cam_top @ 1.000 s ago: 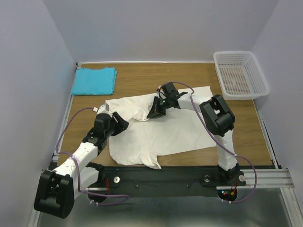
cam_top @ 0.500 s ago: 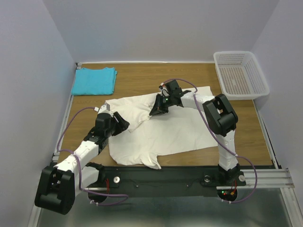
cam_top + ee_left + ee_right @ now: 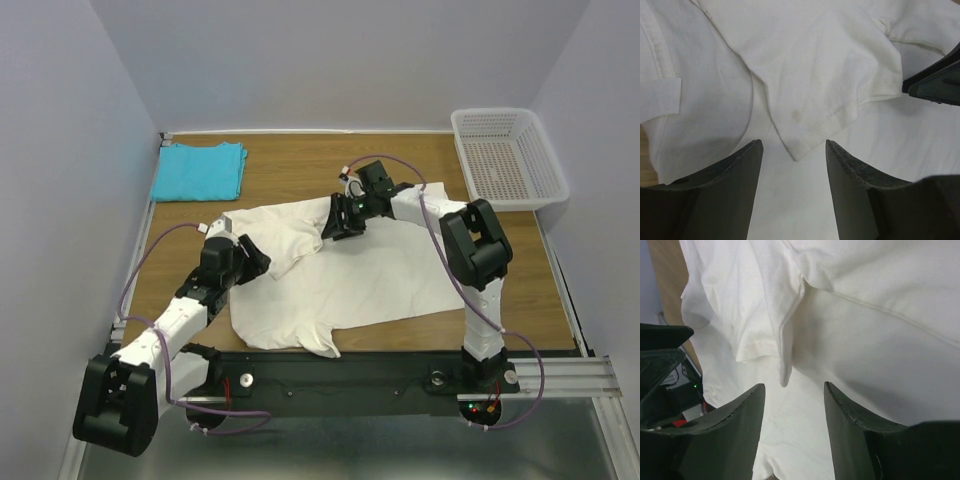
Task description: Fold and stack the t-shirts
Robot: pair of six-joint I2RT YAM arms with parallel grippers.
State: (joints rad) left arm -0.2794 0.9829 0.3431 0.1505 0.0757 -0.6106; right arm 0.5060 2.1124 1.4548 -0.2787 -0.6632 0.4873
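Note:
A large cream-white t-shirt [image 3: 350, 275] lies spread over the middle of the table, its upper left part folded over onto itself. The turquoise t-shirt [image 3: 199, 171] lies folded at the far left corner. My left gripper [image 3: 262, 262] hovers open over the white shirt's left side, a folded sleeve corner [image 3: 799, 150] lying just ahead of its fingers. My right gripper [image 3: 333, 222] is open above the fold near the shirt's top middle, with a loose flap of cloth [image 3: 785, 375] just beyond its fingers and nothing between them.
A white mesh basket [image 3: 508, 157] stands at the far right corner. Grey walls close in the back and both sides. Bare wood [image 3: 300, 165] shows between the two shirts, and a black rail [image 3: 330, 375] runs along the near edge.
My right gripper has opened and let go of the white cloth, moving slightly back and right. The fold has not settled flat. The left arm has barely moved.

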